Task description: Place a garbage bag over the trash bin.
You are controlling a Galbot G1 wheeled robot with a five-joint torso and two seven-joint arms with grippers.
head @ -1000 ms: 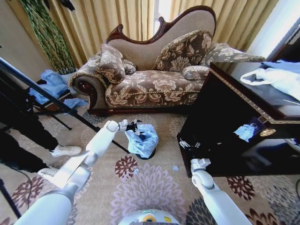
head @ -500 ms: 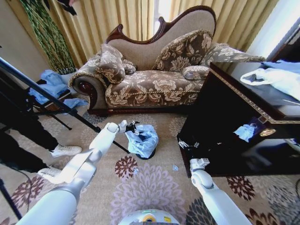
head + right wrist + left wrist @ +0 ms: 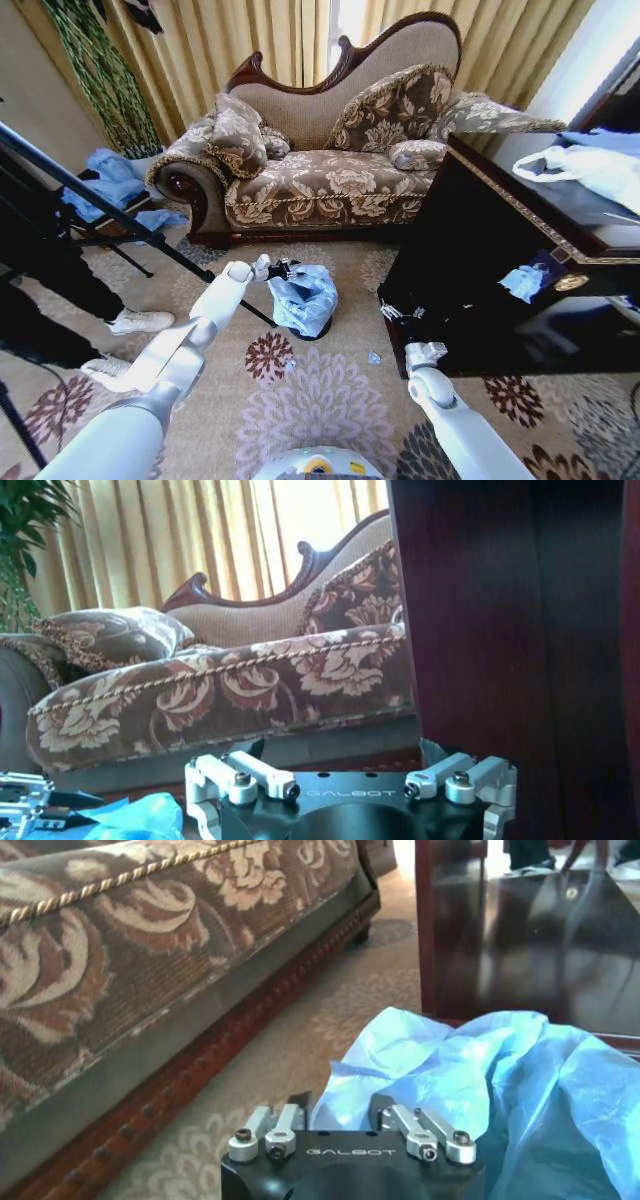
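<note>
Garbage bag (image 3: 305, 293), pale blue and crinkled, lies draped over the trash bin (image 3: 318, 330) on the patterned carpet (image 3: 320, 400), just in front of the sofa (image 3: 320, 180), which stands at twelve o'clock from the bin. Only a sliver of the bin's black foot shows under the plastic; the bag already wraps most of it.

Left claw (image 3: 281, 268) sits at the bag's ten o'clock edge, touching the rim of plastic there. From the left wrist view its black body is up against the blue folds (image 3: 500, 1087), and the fingertips show there too, but I cannot tell whether it is clenched on the bag or released.

Compared with a second ago the left arm has pulled back a little toward seven o'clock, and the dark opening that showed at the bag's top still shows much as before. The bag itself has barely shifted. Whether that is a fresh grasp at the rim or a smoothing touch I leave open, but I judge the covering to be nearly finished.

Right claw (image 3: 400, 313) hangs low beside the dark cabinet (image 3: 480, 260), at the bag's three o'clock and well apart from it; it has crept slightly forward. In the right wrist view its fingers (image 3: 250, 769) stand spread, holding nothing.
</note>
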